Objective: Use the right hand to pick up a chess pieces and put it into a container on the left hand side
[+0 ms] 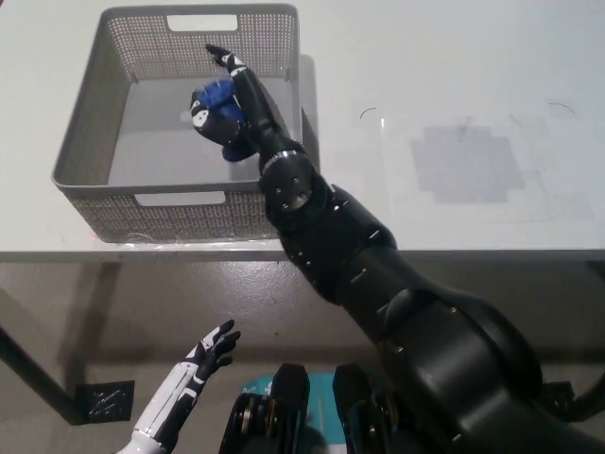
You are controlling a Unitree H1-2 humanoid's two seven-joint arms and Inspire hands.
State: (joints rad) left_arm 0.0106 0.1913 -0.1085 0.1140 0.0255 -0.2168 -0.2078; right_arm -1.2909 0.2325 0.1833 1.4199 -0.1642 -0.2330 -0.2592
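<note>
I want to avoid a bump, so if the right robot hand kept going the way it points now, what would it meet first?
The right robot hand, shut on a blue chess piece, points up and left over the grey basket. Going straight on, it would probably meet the basket's far wall near the handle slot first, though height is unclear.

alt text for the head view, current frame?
The black right hand holds a blue chess piece over the inside of a grey mesh basket on a white table. The white left hand rests open, low, below the table edge.
</note>
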